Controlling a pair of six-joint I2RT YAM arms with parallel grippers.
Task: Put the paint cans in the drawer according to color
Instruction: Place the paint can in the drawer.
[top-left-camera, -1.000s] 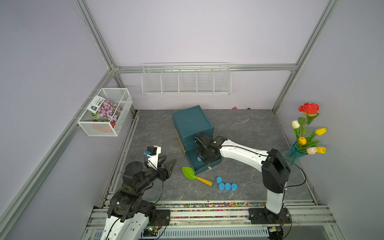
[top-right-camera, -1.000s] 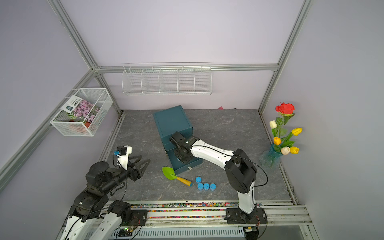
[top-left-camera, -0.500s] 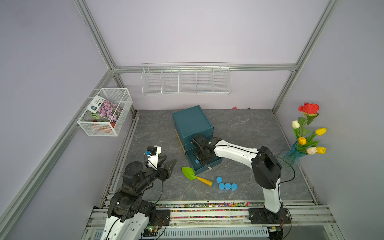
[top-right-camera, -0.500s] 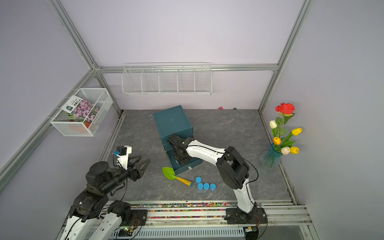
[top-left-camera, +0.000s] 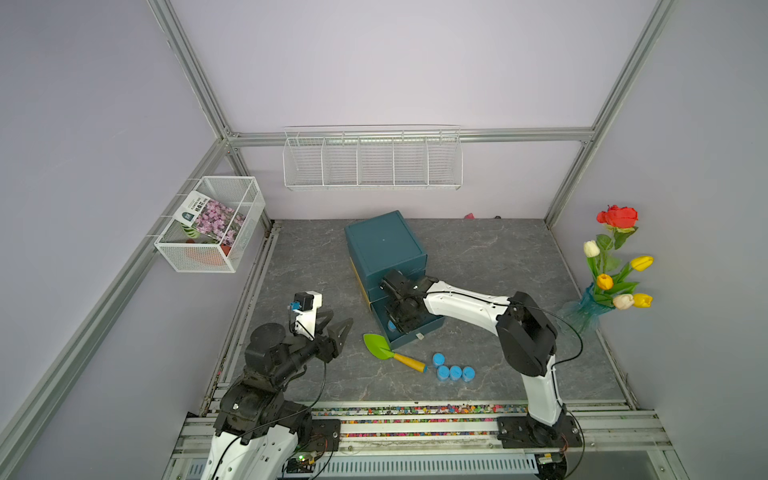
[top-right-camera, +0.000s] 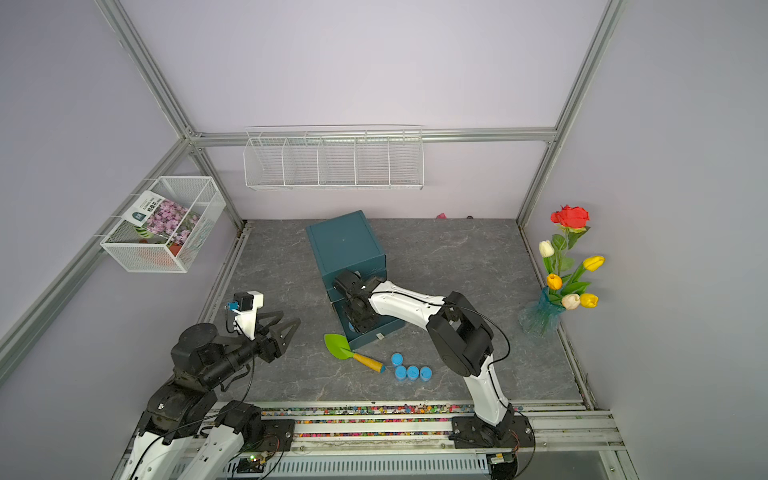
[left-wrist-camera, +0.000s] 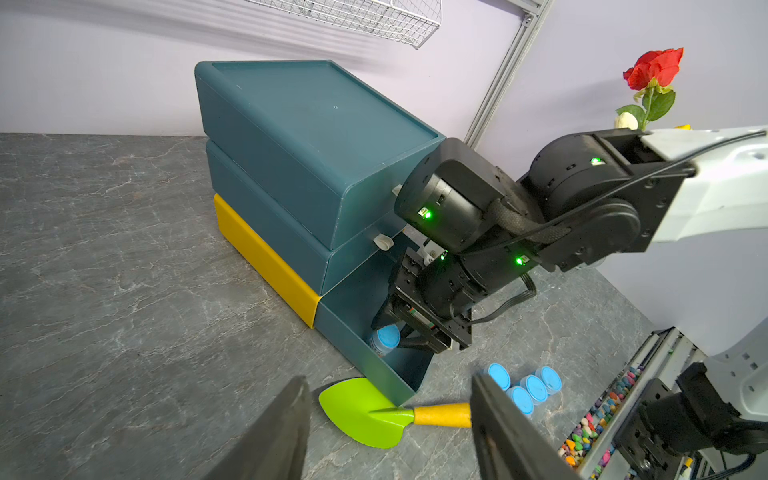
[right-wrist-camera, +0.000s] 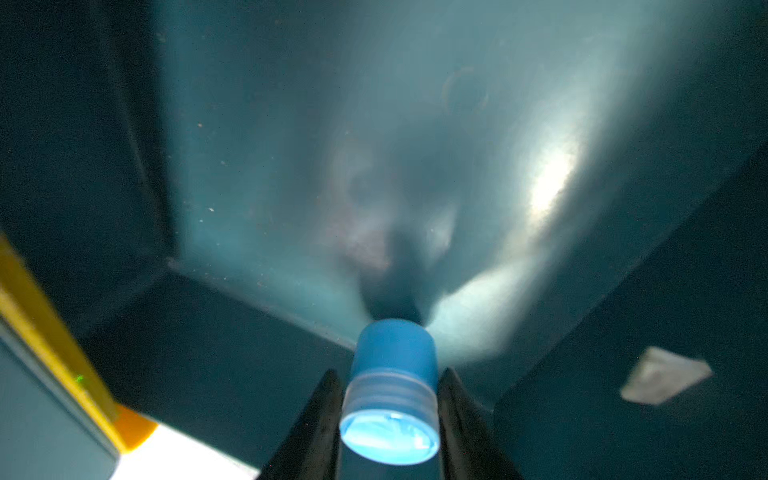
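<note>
The teal drawer cabinet (top-left-camera: 384, 245) stands mid-table with its bottom drawer (top-left-camera: 415, 334) pulled out. My right gripper (right-wrist-camera: 388, 374) reaches down into that drawer, shut on a light blue paint can (right-wrist-camera: 392, 390) held lid-up just above the drawer floor. The left wrist view shows this can (left-wrist-camera: 386, 338) between the black fingers at the drawer's front corner. Several light blue paint cans (top-left-camera: 451, 370) stand in a cluster on the floor in front of the drawer, also seen in a top view (top-right-camera: 409, 371). My left gripper (top-left-camera: 341, 316) hovers open at the left, holding nothing.
A green trowel with a yellow handle (top-left-camera: 376, 345) lies against the open drawer's front corner, between the left gripper and the loose cans. A vase of flowers (top-left-camera: 611, 282) stands at the right wall. Wire baskets (top-left-camera: 372, 160) hang on the back and left walls.
The right arm's elbow has swung left and its gripper has shifted slightly left inside the open drawer with the can. The left arm has not moved.
</note>
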